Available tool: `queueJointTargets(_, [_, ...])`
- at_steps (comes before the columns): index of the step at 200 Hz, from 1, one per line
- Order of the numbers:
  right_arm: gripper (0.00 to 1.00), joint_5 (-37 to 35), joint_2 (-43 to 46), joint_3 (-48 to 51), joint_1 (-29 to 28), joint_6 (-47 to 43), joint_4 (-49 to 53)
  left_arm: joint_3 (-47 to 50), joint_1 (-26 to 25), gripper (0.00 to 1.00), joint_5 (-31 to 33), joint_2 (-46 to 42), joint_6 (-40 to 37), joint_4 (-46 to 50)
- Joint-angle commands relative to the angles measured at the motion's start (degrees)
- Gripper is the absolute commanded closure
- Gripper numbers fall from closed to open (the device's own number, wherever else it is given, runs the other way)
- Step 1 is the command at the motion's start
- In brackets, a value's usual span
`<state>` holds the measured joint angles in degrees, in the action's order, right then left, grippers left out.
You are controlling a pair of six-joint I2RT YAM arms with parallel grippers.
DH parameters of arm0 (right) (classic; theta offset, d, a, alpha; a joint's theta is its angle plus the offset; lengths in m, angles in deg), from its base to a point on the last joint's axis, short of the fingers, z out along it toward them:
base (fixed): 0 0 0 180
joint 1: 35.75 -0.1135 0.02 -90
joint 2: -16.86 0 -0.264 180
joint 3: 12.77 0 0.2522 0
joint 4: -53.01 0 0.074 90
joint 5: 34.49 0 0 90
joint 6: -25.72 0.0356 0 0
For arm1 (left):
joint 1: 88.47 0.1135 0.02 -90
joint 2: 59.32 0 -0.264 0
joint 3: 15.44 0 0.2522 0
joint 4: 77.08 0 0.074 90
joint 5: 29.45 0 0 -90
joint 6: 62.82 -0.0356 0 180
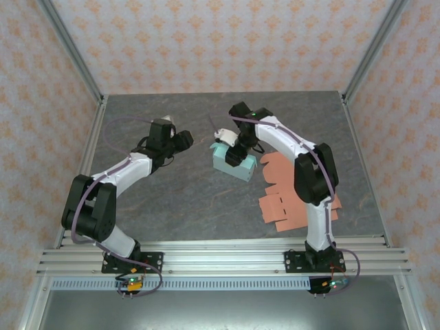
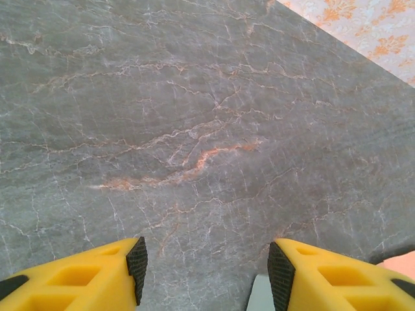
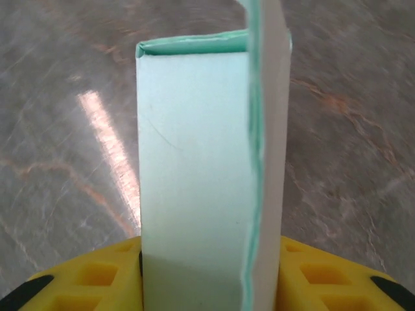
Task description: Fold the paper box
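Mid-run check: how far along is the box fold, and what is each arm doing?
Done: the mint box looks formed into a walled shell. In hand: the right pincer is opening around it, one flap standing up past its open end. The left pincer is open over bare table, holding nothing. Left: probably tucking that flap shut. Flat orange sheets lie unfolded beside the right arm.

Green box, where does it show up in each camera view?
Top external: box at centre, under the right hand.
Right wrist: box upright at mid-frame, rising from the bottom edge.
Left wrist: cannot tell; table lies beyond the open left hand.
Shared landmark: the grey marble table.
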<state>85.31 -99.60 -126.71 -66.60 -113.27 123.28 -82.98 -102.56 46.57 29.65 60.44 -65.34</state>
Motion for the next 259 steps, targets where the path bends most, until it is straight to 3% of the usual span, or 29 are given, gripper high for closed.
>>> queueJointTargets(1, [0.56, 4.2, 1.1, -0.8, -0.2, -14.9, -0.9, 2.3, 0.6, 0.45, -1.5, -3.9, 1.5, -1.4])
queueJointTargets(41, [0.53, 5.4, -6.2, -11.2, -1.3, -19.1, 6.6, 4.0, 0.6, 0.44, -3.0, -3.5, -1.0, -0.6])
queueJointTargets(64, [0.52, 4.2, -8.3, -13.1, -2.3, -19.4, 6.3, 3.7, 0.5, 0.45, -8.9, -0.4, -0.4, -2.7])
queueJointTargets(109, [0.49, -2.2, -9.7, -14.0, -3.2, -18.7, 5.8, 4.5, 0.6, 0.45, -7.3, -2.8, -0.7, -2.5])
queueJointTargets(141, [0.48, -2.8, -8.3, -12.4, -3.3, -16.5, 3.9, 2.5, 0.8, 0.45, -7.2, -3.9, -0.3, 0.7])
queueJointTargets(167, [0.48, -0.5, -7.1, -11.5, -3.2, -14.6, 3.1, 2.2, 0.6, 0.46, -10.9, -5.4, -2.3, 0.6])
queueJointTargets(204, [0.48, -1.4, -7.2, -11.3, -3.2, -12.1, 2.2, 2.7, -1.1, 0.46, -17.7, -5.9, -17.6, 0.9])
queueJointTargets(231, [0.48, -0.6, -8.2, -12.7, -2.4, -10.2, 3.8, 5.7, -4.3, 0.44, -15.4, -7.5, -30.0, -1.3])
queueJointTargets(259, [0.47, 1.6, -8.4, -13.4, -1.4, -8.1, 5.0, 7.3, -5.7, 0.41, -11.8, -7.5, -35.3, -3.9])
